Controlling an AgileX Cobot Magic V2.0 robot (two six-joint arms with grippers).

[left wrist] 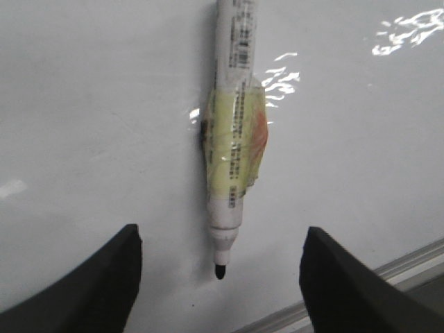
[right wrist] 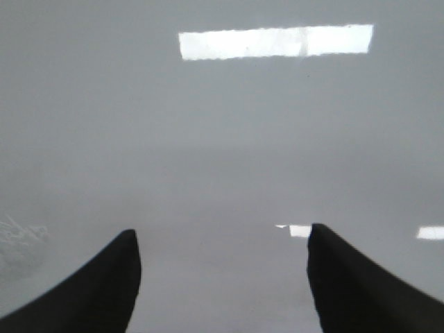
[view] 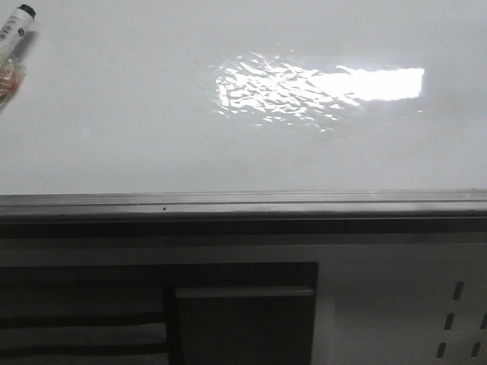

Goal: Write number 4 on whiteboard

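- Whiteboard (view: 114,114), a large glossy white flat board, fills the upper half of the front view; a bright rippled patch of reflected light (view: 319,87) sits right of its centre, and a grey metal edge rail (view: 243,204) runs along its near side.
- No written 4 can be made out on the board in any of the three views.
- Marker pen (left wrist: 232,132), white-barrelled with printed text and a barcode, lies flat on the whiteboard; a band of yellowish tape with an orange patch (left wrist: 236,149) is wrapped around its middle, and its uncapped black tip (left wrist: 220,272) points toward the left gripper.
- Front view shows the same pen (view: 14,29) at the far left corner of the board, cut off by the picture's edge, with a black end and the tape just visible.
- Left gripper (left wrist: 218,284) hovers over the pen with its two dark fingers (left wrist: 104,277) spread wide, one on each side of the tip, touching nothing and holding nothing.
- Right gripper (right wrist: 222,284) is likewise spread wide with nothing between its dark fingers (right wrist: 354,277), above a plain glossy white surface that reflects a rectangular ceiling light (right wrist: 277,41).
- Below the rail stands a dark grey cabinet front with a dark recessed panel (view: 243,319); a pale handle bar (view: 243,292) crosses that panel, what lies behind it cannot be seen, and small slots (view: 456,319) pierce the grey face on the right.
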